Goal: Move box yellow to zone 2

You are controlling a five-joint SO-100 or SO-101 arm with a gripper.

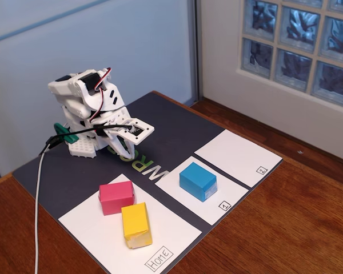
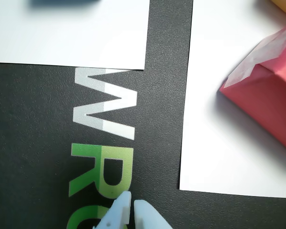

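Three small blocks sit on a dark mat in the fixed view. The box yellow (image 1: 136, 225) lies on the Home sheet (image 1: 97, 234), touching the pink block (image 1: 116, 197) at its 11 o'clock. The gripper (image 1: 121, 152), folded back near the arm's base, sits at the yellow box's 12 o'clock, well apart; in the wrist view its fingertips (image 2: 125, 209) nearly meet, holding nothing. Zone 2 (image 1: 234, 155) lies bare at 2 o'clock, beyond the blue block (image 1: 198, 181).

Home: wooden floor (image 1: 286, 228), glass-block window (image 1: 300, 45)
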